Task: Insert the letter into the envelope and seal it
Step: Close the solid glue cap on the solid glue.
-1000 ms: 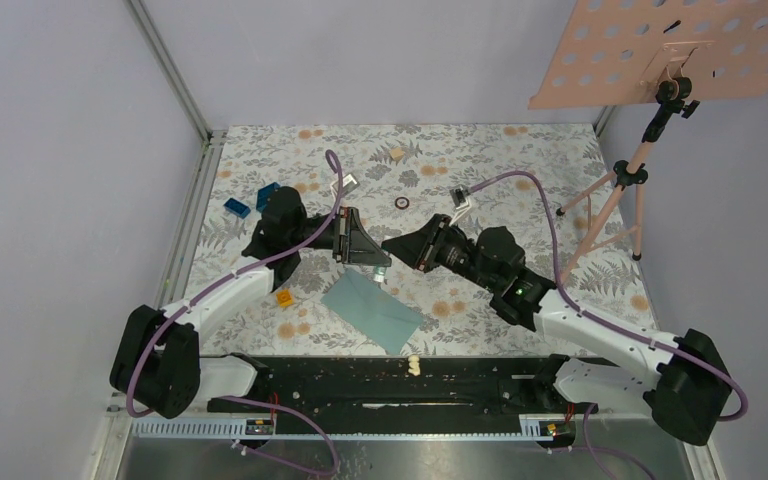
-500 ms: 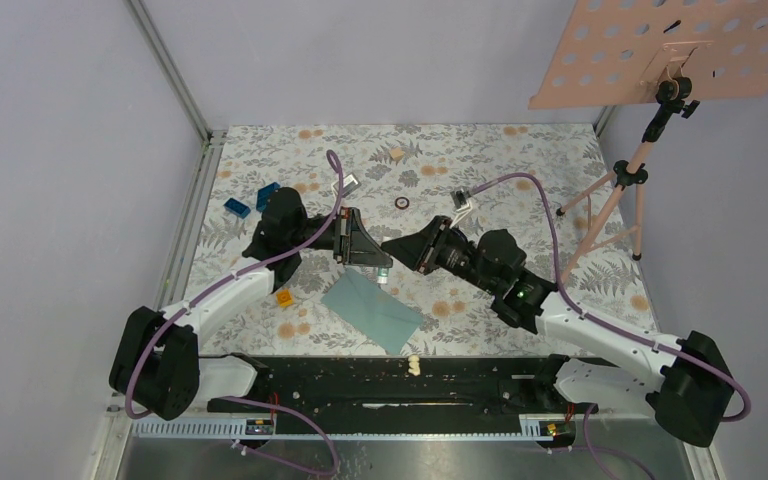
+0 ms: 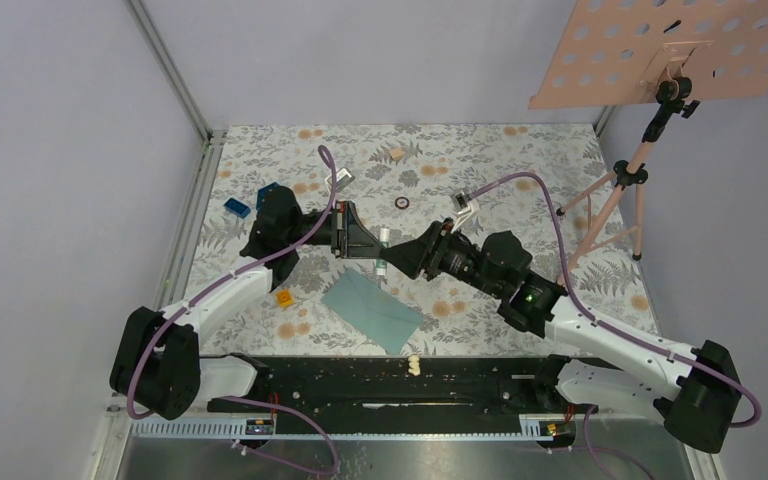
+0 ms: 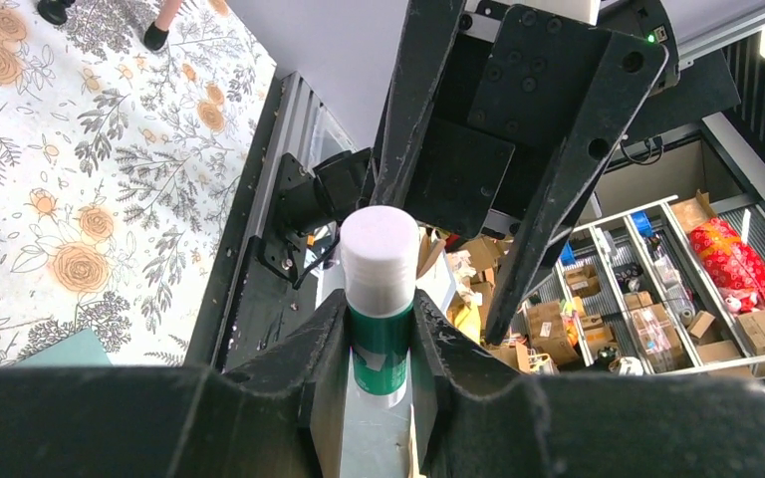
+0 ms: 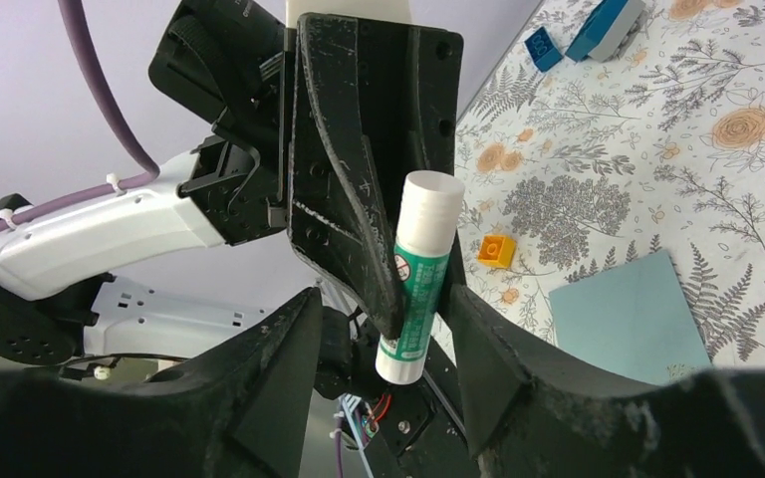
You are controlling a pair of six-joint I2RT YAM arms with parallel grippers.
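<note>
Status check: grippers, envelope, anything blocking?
Left gripper shut on glue stick, up off the table. Right gripper open, jaws either side of the stick. Envelope flat on table below; letter not in sight. Nothing on the envelope.

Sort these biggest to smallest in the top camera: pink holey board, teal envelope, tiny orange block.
1. Pink perforated board, though its stand lifts it nearer the camera.
2. Flat teal paper envelope.
3. Small orange square block.

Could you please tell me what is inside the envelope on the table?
Only the flat teal outside of the envelope shows, lying on the table; its paper covers whatever is inside.
</note>
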